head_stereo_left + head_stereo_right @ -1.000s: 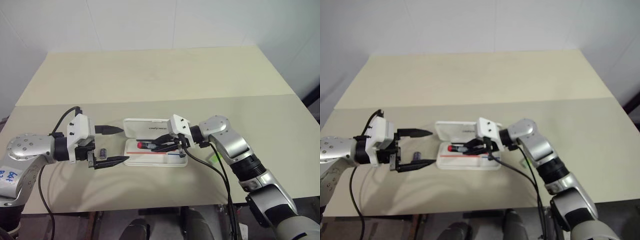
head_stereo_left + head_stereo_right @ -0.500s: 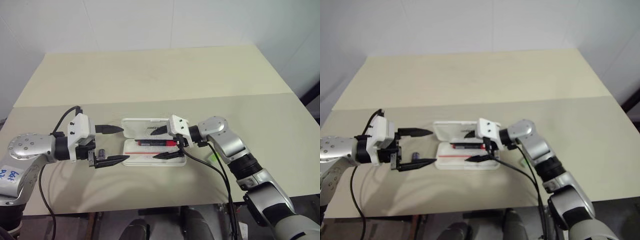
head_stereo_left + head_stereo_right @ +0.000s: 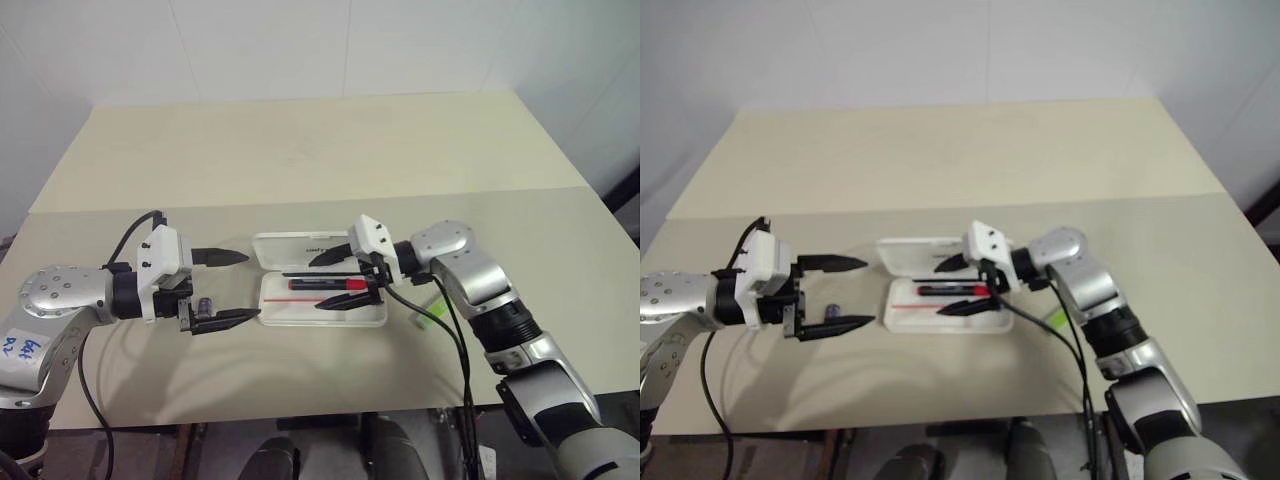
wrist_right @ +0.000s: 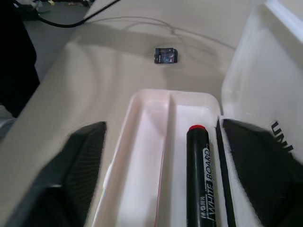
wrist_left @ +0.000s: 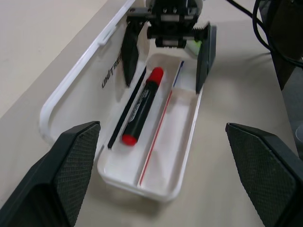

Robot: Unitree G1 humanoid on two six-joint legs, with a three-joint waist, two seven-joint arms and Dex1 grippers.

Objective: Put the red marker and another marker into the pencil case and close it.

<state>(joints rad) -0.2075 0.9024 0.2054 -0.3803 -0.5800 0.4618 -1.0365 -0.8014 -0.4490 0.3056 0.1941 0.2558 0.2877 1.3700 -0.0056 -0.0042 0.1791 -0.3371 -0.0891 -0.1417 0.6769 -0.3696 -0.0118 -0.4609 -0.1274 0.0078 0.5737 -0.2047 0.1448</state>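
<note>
The white pencil case [image 3: 372, 314] lies open on the table, its lid [image 3: 290, 247] folded back. The red marker [image 3: 327, 284] rests lengthwise in the tray, also clear in the left wrist view as the red marker [image 5: 142, 107]. My right gripper [image 3: 335, 281] is open over the case's right half, one finger on each side of the marker, not touching it. The lime-green marker [image 3: 429, 313] lies on the table right of the case, partly behind my right arm and its cable. My left gripper [image 3: 236, 287] is open, left of the case, holding nothing.
A small dark grey block [image 3: 205, 305] lies on the table between my left gripper's fingers, also seen as the block [image 4: 166, 55]. A black cable [image 3: 425, 330] hangs from my right wrist across the table's front. The wide tan table stretches behind the case.
My right gripper opened and let go of the red marker, which now lies in the tray. It then drew back slightly to the right. The left gripper kept still.
</note>
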